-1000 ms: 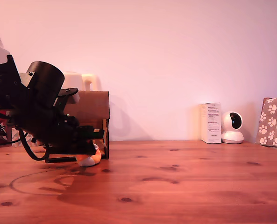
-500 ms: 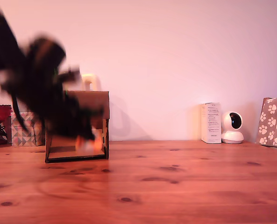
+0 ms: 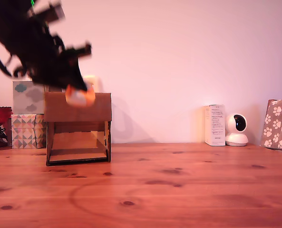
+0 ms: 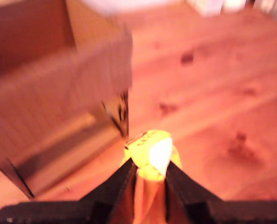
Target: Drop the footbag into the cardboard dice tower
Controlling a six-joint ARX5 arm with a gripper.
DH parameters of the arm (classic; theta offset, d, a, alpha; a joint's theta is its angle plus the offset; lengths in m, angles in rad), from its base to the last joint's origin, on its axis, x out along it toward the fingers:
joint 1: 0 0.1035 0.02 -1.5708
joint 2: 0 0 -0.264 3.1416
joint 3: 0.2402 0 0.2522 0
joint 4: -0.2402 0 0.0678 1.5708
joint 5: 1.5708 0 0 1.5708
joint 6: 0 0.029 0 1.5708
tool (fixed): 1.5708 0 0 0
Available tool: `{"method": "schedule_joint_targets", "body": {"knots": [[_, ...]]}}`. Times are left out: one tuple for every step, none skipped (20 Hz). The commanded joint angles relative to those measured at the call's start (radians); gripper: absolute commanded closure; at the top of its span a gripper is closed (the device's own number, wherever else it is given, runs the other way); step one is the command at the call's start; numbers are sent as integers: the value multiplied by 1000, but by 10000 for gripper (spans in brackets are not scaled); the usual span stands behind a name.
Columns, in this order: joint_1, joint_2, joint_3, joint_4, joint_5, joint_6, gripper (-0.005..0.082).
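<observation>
Tissue boxes (image 3: 28,114) stand left of the cardboard dice tower (image 3: 78,127); claw (image 3: 79,90) pinches the footbag (image 3: 80,97) before its top.

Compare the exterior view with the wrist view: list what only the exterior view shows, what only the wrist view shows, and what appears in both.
Only the exterior view shows the stacked patterned tissue boxes, the paw-print item at its right edge, the wall, and the tower's framed lower front opening.

Only the wrist view shows the two dark pincer fingers pressed against the footbag from either side.

Both show the pincer holding the footbag up by the top of the cardboard dice tower, the wooden table, and, blurred in the wrist view, the white box and small white camera.
</observation>
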Motion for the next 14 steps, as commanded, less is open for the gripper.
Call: {"method": "schedule_joint_targets", "body": {"knots": [[1,-37,-10,42,-15,40,664],[2,-47,-10,81,-32,47,664],[5,-51,-10,127,-45,72,664],[12,-51,-10,174,-60,88,664],[20,-48,-10,217,-61,90,664],[28,-42,-10,262,-60,90,664],[35,-40,-10,290,-60,90,664],[44,-35,-10,312,-60,90,664],[57,-34,-8,328,-60,90,664],[70,-27,-6,351,-59,90,664],[84,-17,-1,371,-56,90,664],[97,-1,13,372,-45,89,663],[111,20,36,358,-23,86,660],[125,49,67,326,-1,86,660]]}}
